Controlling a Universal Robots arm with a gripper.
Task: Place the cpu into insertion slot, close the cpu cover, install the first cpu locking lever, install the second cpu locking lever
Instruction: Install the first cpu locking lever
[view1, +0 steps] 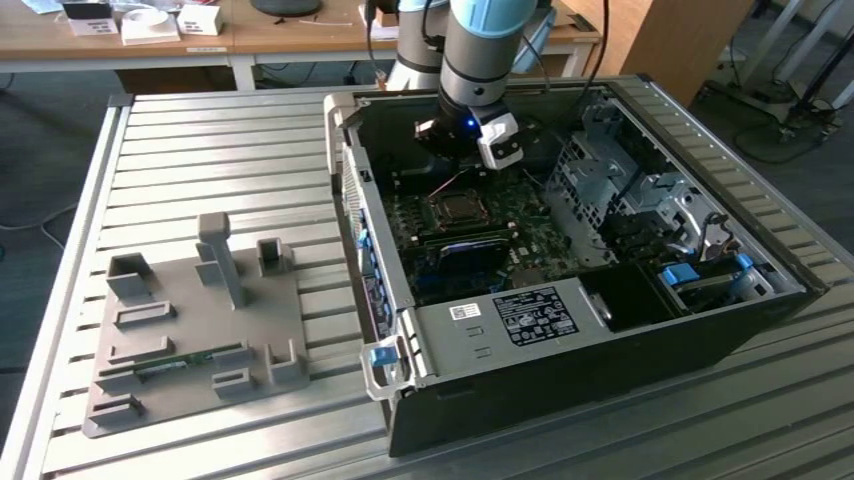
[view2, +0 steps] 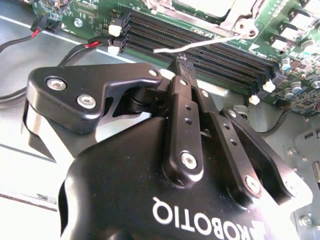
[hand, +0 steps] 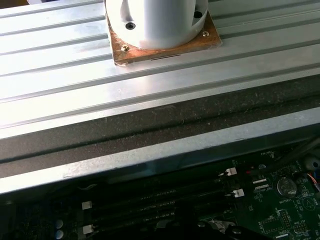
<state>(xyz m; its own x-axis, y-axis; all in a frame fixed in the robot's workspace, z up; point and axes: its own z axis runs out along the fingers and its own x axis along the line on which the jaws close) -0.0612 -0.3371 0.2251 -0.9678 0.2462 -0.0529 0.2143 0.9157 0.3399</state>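
**A:** where's the gripper (view2: 180, 64) sitting?

**B:** fingers pinched together, tip just beside the thin locking lever (view2: 210, 42), over the memory slots (view2: 150, 36). cpu cover (view2: 240, 22) lies down on the socket (view1: 461, 208) close by. Bare motherboard (view2: 295, 25) around it, drive cage (view1: 627, 190) well apart.

The cpu cover (view1: 461, 207) lies flat and shut on the socket in the exterior view. The second wrist view's edge cuts it off, and my gripper (view2: 181, 64) hides part of the board (view2: 295, 30).
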